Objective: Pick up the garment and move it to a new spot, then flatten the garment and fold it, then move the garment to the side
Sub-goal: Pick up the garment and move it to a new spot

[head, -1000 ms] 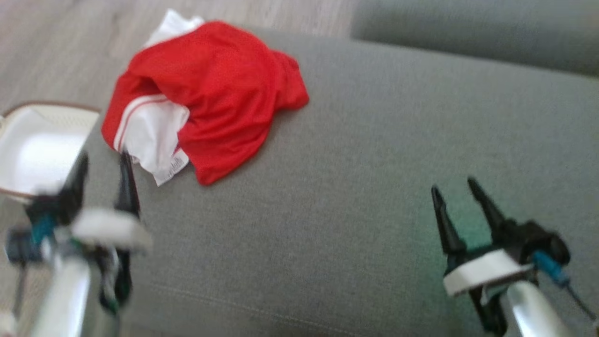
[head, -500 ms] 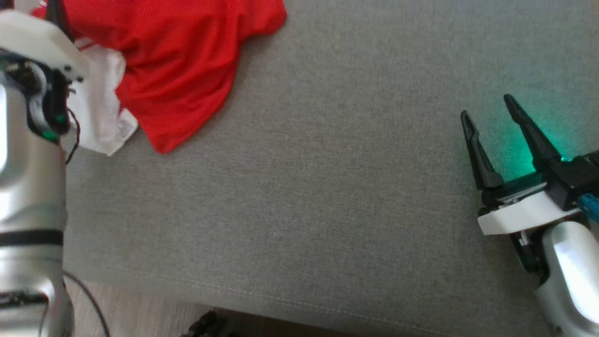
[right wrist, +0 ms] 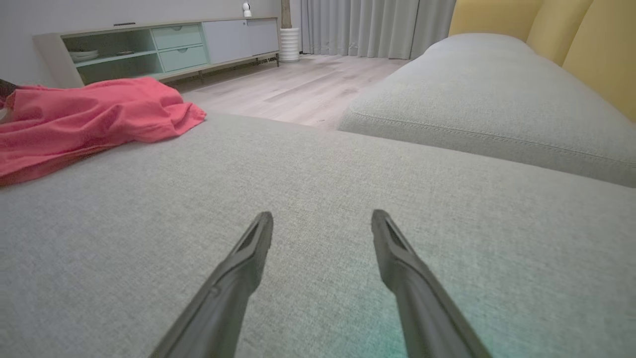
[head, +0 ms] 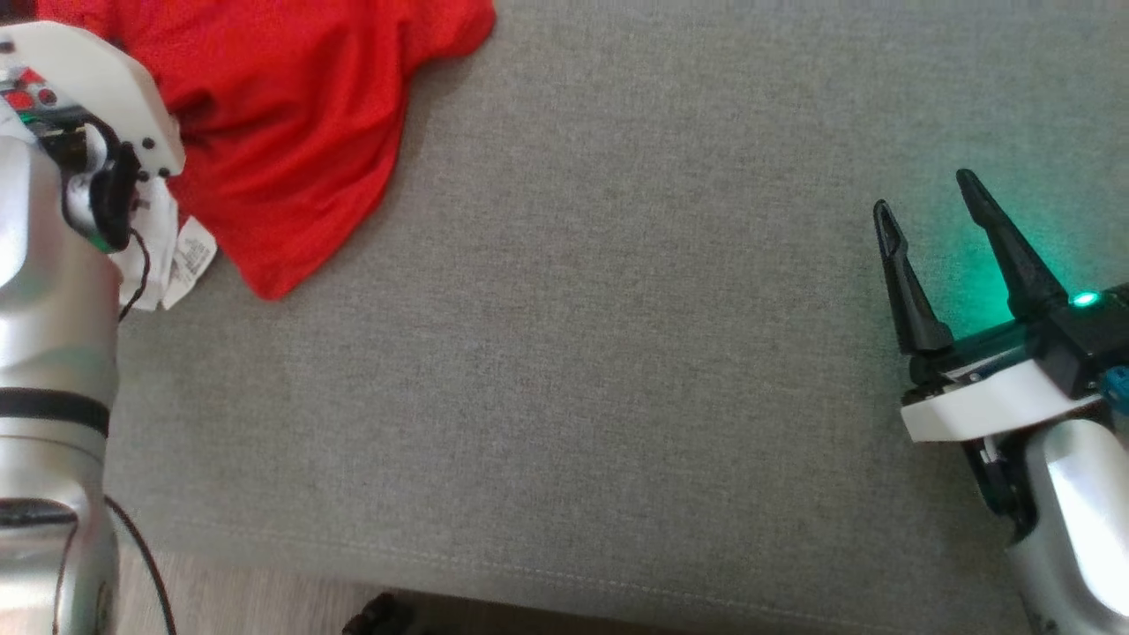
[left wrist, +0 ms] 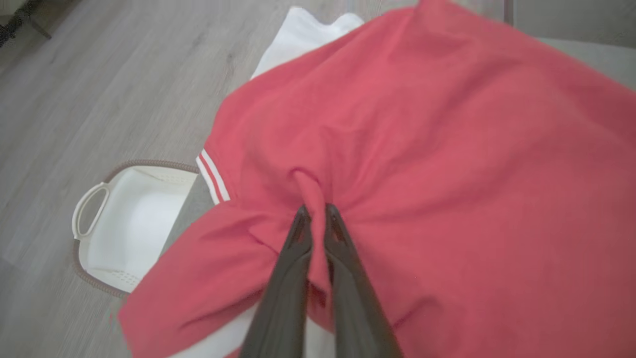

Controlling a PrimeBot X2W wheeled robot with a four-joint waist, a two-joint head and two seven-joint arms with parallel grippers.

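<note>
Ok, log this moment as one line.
phase: grasp | left end effector: shut on red garment | right end effector: open, over grey cushion | red garment: crumpled on cushion

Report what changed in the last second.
The left gripper reached forward onto the red garment and shut on a fold of its fabric. The head camera tilted down. The right gripper stayed open above the grey cushion; the garment still lies there.

The right gripper, its two dark fingers spread apart, hangs low over a grey cushion. A red garment lies crumpled at the far left. A second cushion sits far right, below a yellow backrest. Beyond are a wooden floor, a low cabinet and curtains.
</note>
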